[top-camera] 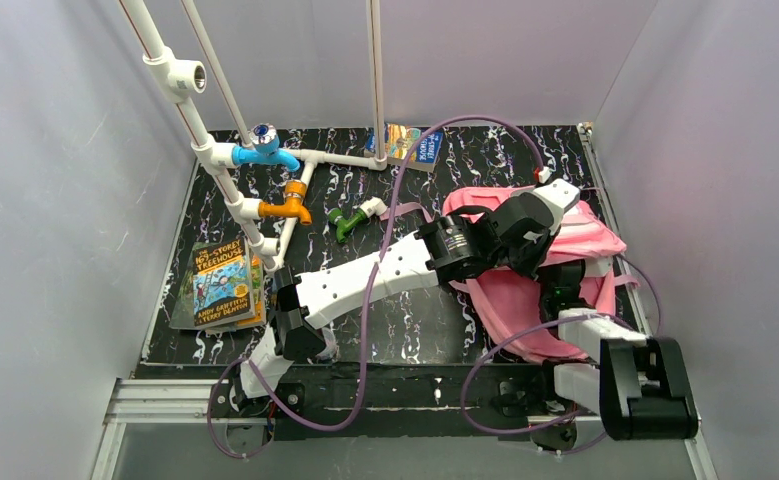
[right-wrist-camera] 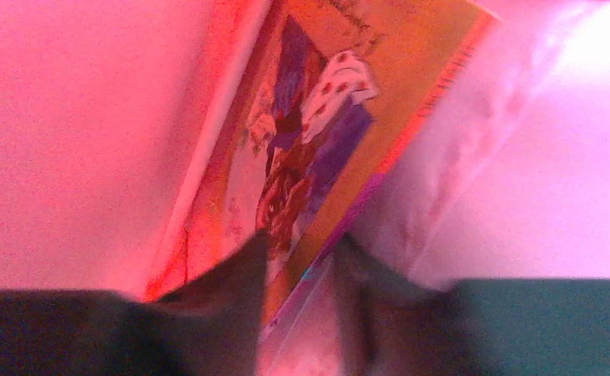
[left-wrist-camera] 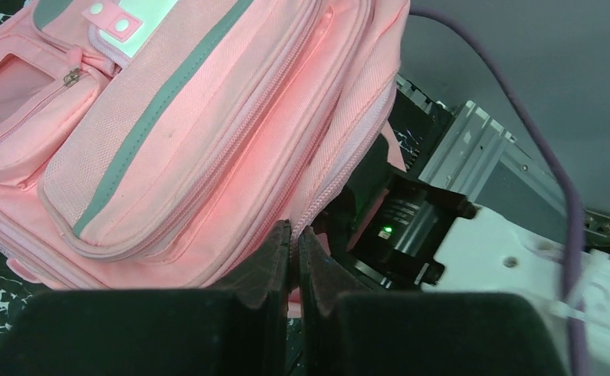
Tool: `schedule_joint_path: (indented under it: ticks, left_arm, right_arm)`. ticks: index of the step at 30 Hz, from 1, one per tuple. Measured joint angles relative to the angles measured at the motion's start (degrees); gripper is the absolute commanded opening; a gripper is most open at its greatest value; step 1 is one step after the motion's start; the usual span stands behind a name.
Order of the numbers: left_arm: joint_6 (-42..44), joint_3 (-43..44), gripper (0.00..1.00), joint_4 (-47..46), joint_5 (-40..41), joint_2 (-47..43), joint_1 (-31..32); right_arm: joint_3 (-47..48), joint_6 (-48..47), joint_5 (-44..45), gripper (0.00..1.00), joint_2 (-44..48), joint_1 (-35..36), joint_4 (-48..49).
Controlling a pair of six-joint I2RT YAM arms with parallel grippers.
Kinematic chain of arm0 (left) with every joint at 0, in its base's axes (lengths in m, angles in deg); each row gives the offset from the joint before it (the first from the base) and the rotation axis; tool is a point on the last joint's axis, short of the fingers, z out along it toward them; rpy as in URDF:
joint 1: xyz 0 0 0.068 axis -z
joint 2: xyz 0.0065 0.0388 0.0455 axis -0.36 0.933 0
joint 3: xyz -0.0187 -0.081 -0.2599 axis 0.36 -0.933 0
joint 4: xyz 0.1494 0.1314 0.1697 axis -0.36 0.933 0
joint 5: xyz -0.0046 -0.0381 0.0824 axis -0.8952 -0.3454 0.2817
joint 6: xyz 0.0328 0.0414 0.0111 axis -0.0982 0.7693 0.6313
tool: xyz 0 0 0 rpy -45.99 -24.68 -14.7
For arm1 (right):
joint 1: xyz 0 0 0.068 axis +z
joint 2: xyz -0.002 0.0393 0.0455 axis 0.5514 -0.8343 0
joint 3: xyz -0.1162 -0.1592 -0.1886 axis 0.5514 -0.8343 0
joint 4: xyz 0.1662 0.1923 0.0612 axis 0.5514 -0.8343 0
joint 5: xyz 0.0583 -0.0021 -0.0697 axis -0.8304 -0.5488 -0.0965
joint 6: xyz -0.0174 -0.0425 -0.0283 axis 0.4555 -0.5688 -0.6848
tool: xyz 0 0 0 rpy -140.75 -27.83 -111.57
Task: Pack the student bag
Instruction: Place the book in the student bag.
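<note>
The student bag (top-camera: 510, 300) is lying at the table's (top-camera: 415, 320) 3 o'clock side. The left gripper (left-wrist-camera: 294, 243) is pinching its zip edge, fingers nearly together. The right gripper (right-wrist-camera: 301, 258), inside the bag, is opening at a colourful book (right-wrist-camera: 317, 141). Spare books (top-camera: 220, 285) are sitting at 9 o'clock.

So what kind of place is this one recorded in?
Likely a lab robot test cell, not a classroom: plain grey walls box in a black marbled tabletop holding a white pipe rig with coloured taps and the student bag.
</note>
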Motion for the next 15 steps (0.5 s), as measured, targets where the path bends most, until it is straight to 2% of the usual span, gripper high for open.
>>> schedule_joint_path:
  ticks: [3, 6, 10, 12, 15]
  left_arm:
    - [0.37, -0.98, 0.0, -1.33, 0.85, -0.2, -0.02]
    - [0.83, -2.12, 0.0, -2.67, 1.66, -0.59, -0.09]
    - [0.81, -4.48, 0.0, -3.85, 2.05, -1.38, -0.98]
    - [0.72, -5.88, 0.0, -4.11, 1.84, -1.68, -1.6]
    - [0.63, -6.43, 0.0, -4.2, 1.38, -1.73, -2.69]
  right_arm:
    - [2.16, -3.21, -2.64, 0.69, 7.78, -1.31, -11.69]
    - [5.18, -4.35, -3.89, 0.84, 19.78, -1.44, -29.31]
    - [11.78, -5.46, -5.77, 0.88, 35.26, -1.44, -57.35]
    - [16.04, -6.88, -6.43, 0.9, 38.91, -1.44, -69.29]
    - [22.77, -9.68, -7.23, 0.88, 40.76, -1.44, -84.87]
